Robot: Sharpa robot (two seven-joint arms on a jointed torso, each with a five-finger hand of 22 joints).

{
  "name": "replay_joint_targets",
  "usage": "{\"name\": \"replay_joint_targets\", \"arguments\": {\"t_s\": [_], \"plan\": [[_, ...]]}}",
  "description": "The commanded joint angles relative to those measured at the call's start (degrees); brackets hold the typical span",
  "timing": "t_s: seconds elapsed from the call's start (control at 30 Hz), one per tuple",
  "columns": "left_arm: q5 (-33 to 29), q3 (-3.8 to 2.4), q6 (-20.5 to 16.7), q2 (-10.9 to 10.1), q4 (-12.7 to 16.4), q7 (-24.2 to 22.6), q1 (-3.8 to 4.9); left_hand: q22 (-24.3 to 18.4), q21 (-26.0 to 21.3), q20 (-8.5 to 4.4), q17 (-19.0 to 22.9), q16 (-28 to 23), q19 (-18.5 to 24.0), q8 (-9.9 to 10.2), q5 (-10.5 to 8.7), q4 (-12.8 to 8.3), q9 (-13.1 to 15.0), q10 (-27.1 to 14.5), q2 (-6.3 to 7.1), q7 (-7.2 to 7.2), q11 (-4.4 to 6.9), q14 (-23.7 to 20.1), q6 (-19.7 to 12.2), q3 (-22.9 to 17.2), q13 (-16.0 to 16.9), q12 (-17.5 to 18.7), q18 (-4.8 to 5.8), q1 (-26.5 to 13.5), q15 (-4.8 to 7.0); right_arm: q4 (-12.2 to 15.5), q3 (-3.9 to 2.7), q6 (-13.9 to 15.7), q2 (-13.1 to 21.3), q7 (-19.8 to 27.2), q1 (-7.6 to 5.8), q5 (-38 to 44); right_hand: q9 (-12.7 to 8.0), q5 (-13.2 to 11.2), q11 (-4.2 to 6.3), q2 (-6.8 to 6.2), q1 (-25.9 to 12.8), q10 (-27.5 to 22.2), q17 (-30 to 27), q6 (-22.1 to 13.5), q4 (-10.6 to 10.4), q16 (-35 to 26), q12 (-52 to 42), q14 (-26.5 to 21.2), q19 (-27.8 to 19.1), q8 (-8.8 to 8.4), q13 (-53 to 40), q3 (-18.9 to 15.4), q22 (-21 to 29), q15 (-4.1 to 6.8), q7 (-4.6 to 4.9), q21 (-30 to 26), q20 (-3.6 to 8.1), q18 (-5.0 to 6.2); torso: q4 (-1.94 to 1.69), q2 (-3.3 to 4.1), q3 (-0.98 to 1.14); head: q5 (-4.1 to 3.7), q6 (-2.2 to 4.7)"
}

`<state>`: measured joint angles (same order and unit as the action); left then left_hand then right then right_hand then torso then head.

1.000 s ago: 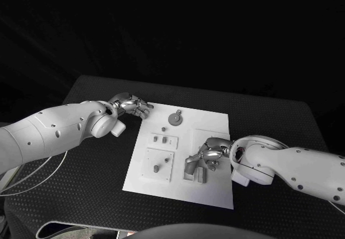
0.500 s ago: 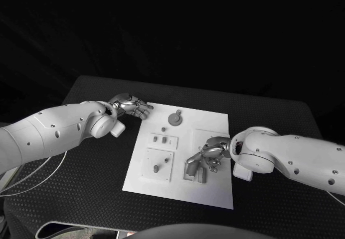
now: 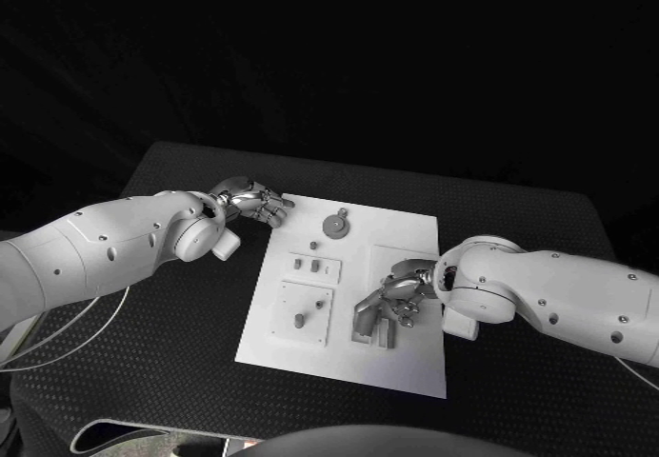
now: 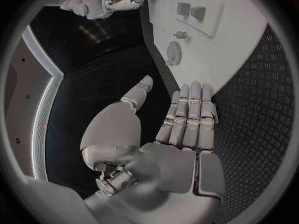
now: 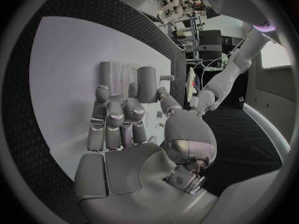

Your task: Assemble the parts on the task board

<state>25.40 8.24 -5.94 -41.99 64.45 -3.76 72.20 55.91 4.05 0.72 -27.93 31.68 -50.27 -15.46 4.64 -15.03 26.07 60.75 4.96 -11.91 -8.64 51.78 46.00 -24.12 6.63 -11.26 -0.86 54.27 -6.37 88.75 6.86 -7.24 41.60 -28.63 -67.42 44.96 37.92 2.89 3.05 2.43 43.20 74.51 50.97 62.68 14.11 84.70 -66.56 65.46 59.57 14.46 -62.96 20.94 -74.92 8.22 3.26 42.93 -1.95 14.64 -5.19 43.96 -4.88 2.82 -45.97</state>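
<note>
The task board (image 3: 350,290) lies in the middle of the black surface (image 3: 165,314), a white plate with small grey parts on it.

The right hand (image 3: 395,295) is over the right half of the board. Its fingers point down at a tray, with one grey block held tilted between thumb and index finger and another lying in the tray. In the right wrist view the thumb and index finger lie against the held block.

The left hand (image 3: 251,203) rests at the far left corner of the board, on the edge between board and surface. In the left wrist view its fingers (image 4: 190,115) are straight and held side by side, the thumb apart, and nothing is inside the hand, so it is released. The round grey part (image 3: 334,226) lies just beside this hand, on the far part of the board, not touching it.

Two small grey parts (image 3: 314,268) sit in a small raised plate near the board's middle, and one longer peg (image 3: 300,322) lies in the larger raised plate on the near left, well apart from both hands.

I can read no writing or label on the board or the parts.
</note>
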Motion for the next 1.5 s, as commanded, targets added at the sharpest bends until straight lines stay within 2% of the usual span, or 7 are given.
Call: {"name": "replay_joint_targets", "arguments": {"t_s": [0.03, 0.27, 0.47, 0.8, 1.03, 1.2, 1.5], "plan": [[0.3, -0.03, 1.0, 0.0, 0.1, -0.1, 0.02, -0.1, 0.0, 0.03, -0.1, -0.3, 0.6, 0.3, -0.31, -0.3, -0.1, -0.5, 0.21, 0.03, 0.02, -0.4, -0.4, 0.1, -0.1, 0.2, -0.29, -0.1, -0.11, -0.1, 0.08, -3.6, -0.1, -0.8, 0.0, 0.9, 0.1, 0.2, -0.22, 1.88, 1.9, -0.3, 0.1, 0.0, 2.7, -0.1, -0.2, -0.2, -0.3, -0.01, 0.0, 2.4, -1.1, 0.23, 0.28, -0.2, 0.0, 0.36, -0.03, 0.0, 0.04, 0.1, -0.13], [0.3, -0.03, 1.1, 0.0, 0.1, 0.0, 0.03, -0.1, 0.0, 0.03, -0.1, -0.4, 0.6, 0.2, -0.31, -0.3, -0.1, -0.5, 0.22, 0.03, 0.02, -0.4, -0.4, 0.1, -0.1, 0.2, -0.29, -0.1, -0.11, -0.3, 0.24, -5.2, -0.1, -0.9, 0.0, 0.8, 0.0, 0.2, -0.25, 1.88, 1.8, -0.4, 0.1, 0.0, 2.7, -0.1, -0.1, -0.3, -0.4, -0.07, 0.1, 2.3, -1.1, 0.2, 0.3, -0.2, -0.02, 0.36, 0.07, 0.03, 0.01, 0.23, -0.21], [0.4, -0.02, 1.2, 0.0, 0.1, 0.1, 0.03, -0.1, 0.0, 0.03, -0.2, -0.4, 0.6, 0.2, -0.31, -0.3, -0.1, -0.5, 0.22, 0.03, 0.02, -0.4, -0.4, 0.1, -0.1, 0.2, -0.29, -0.1, -0.11, -0.9, 0.27, -6.2, -0.3, -1.1, 0.0, -0.8, 0.0, 0.2, -0.26, 1.87, 1.8, -0.4, 0.1, 0.0, 2.7, -0.1, -0.1, -0.3, -0.4, -0.09, 0.1, 2.3, -1.1, 0.18, 0.32, -0.3, -0.03, 0.36, 0.02, 0.02, 0.05, 0.23, -0.2], [0.4, -0.02, 1.3, 0.1, 0.0, 0.1, 0.03, -0.1, 0.0, 0.04, -0.2, -0.4, 0.6, 0.2, -0.31, -0.3, -0.1, -0.5, 0.23, 0.03, 0.01, -0.4, -0.4, 0.1, -0.1, 0.2, -0.29, -0.1, -0.12, -1.2, 0.34, -5.7, -0.9, -1.1, 0.0, -1.1, 0.0, 0.2, -0.29, 1.83, 1.7, -0.6, 0.1, -0.1, 2.7, -0.1, 0.0, -0.4, -0.5, -0.15, 0.1, 2.3, -1.1, 0.15, 0.35, -0.3, -0.06, 0.36, 0.03, 0.02, 0.08, 0.37, -0.21], [0.4, -0.02, 1.4, 0.2, 0.0, 0.2, 0.03, -0.1, 0.0, 0.04, -0.2, -0.4, 0.6, 0.2, -0.32, -0.3, -0.1, -0.5, 0.22, 0.03, 0.01, -0.4, -0.4, 0.1, -0.1, 0.2, -0.29, -0.1, -0.12, -1.6, 0.92, -4.9, -1.5, -1.0, 0.01, -0.6, 0.0, 0.1, -0.34, 1.56, 1.5, -0.7, 0.1, -0.1, 2.6, -0.1, 0.1, -0.6, -0.6, -0.22, 0.2, 2.2, -1.1, 0.1, 0.39, -0.3, -0.11, 0.36, 0.04, 0.02, 0.05, 0.46, -0.33], [0.5, -0.02, 1.3, 0.1, 0.0, 0.2, 0.03, -0.1, 0.0, 0.05, -0.2, -0.4, 0.6, 0.2, -0.32, -0.3, -0.1, -0.5, 0.22, 0.03, 0.01, -0.4, -0.4, 0.1, -0.1, 0.2, -0.29, -0.1, -0.12, -1.7, 1.0, -3.8, -1.6, -1.0, 0.01, 0.3, 0.0, 0.1, -0.38, 1.0, 1.2, -0.9, 0.1, -0.1, 2.6, -0.1, 0.3, -0.7, -0.6, -0.31, 0.4, 2.1, -1.1, 0.06, 0.43, -0.3, -0.15, 0.36, 0.0, 0.03, 0.05, 0.48, -0.37], [0.6, -0.02, 1.4, 0.1, 0.1, 0.3, 0.03, -0.1, 0.0, 0.05, -0.3, -0.5, 0.6, 0.2, -0.32, -0.3, -0.1, -0.5, 0.21, 0.02, 0.0, -0.4, -0.4, 0.1, -0.1, 0.2, -0.29, -0.1, -0.13, -1.8, 1.15, -4.4, -1.7, -1.0, 0.01, 0.9, -0.1, 0.1, -0.46, 0.13, 0.8, -1.5, 0.1, -0.3, 2.6, -0.2, 0.9, -0.9, -0.7, -0.52, 1.0, 2.1, -1.0, -0.01, 0.52, -0.5, -0.2, 0.36, 0.05, 0.02, 0.02, 0.53, -0.4]]}}
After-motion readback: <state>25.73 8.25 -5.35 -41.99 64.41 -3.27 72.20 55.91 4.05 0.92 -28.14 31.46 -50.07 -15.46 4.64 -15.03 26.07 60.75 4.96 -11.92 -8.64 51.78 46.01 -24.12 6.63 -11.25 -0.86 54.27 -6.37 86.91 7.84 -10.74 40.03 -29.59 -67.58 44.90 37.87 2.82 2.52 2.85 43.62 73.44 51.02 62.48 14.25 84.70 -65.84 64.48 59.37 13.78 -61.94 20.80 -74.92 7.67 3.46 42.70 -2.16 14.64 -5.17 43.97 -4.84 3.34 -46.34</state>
